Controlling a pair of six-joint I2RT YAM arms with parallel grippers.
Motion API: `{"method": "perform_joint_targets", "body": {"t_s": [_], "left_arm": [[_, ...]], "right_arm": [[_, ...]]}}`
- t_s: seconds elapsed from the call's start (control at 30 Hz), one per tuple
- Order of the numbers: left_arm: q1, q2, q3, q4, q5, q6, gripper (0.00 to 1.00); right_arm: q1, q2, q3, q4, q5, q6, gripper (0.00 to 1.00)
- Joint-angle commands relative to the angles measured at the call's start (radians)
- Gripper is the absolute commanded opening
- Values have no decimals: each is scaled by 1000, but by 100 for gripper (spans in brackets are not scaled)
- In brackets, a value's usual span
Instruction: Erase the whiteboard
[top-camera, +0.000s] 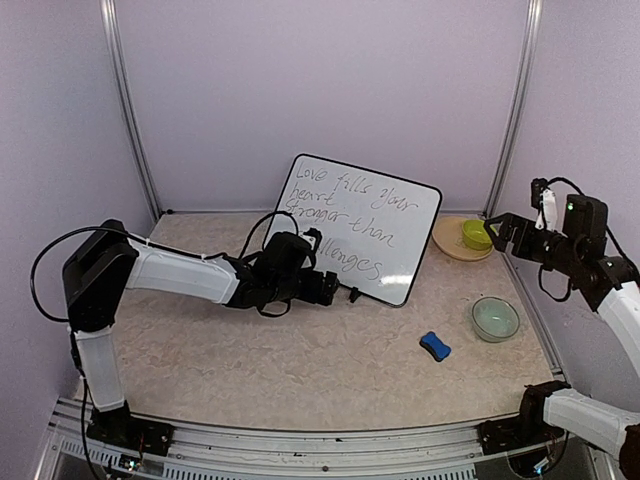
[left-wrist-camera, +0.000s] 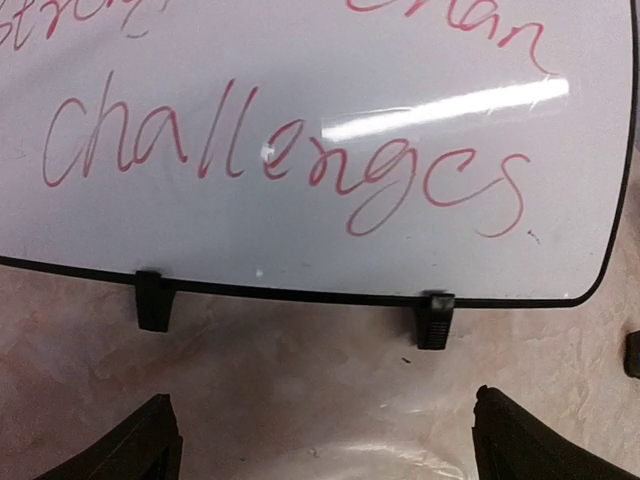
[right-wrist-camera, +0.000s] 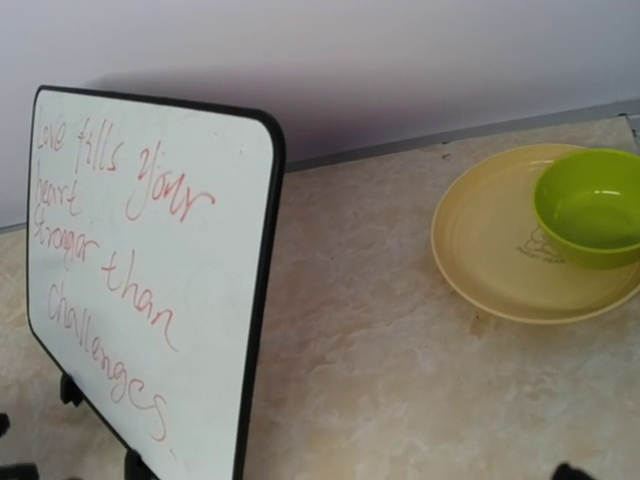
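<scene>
The whiteboard (top-camera: 355, 228) leans upright on a black stand at the middle back, with red handwriting over most of its face. My left gripper (top-camera: 335, 289) is low over the table just in front of the board's bottom left edge, open and empty. In the left wrist view the board (left-wrist-camera: 300, 110) fills the top, showing the word "challenges", and my fingertips (left-wrist-camera: 150, 445) stand wide apart below it. My right gripper (top-camera: 497, 232) hovers at the right beside the plate, open and empty. The right wrist view shows the board (right-wrist-camera: 150, 270) at the left. A small blue eraser (top-camera: 434, 346) lies on the table front right.
A yellow plate (top-camera: 455, 240) with a lime green bowl (top-camera: 477, 234) sits at the back right, also in the right wrist view (right-wrist-camera: 490, 270). A pale green bowl (top-camera: 495, 319) stands right of the eraser. Black stand feet (left-wrist-camera: 435, 318) hold the board's bottom edge.
</scene>
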Motion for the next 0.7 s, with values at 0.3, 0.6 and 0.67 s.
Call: {"method": "perform_joint_targets", "body": {"t_s": [0.3,0.6,0.67], "left_arm": [[132,-163,-211,141,102,40,99],[143,-143,-226,163,151,89,99],[143,-126,-215,157,149,107,99]], "right_arm": [[-10,17,-30,40,-40,14,100],[5,35,-47,50,-48,15,100],[8,39,-50,53,-49,16,100]]}}
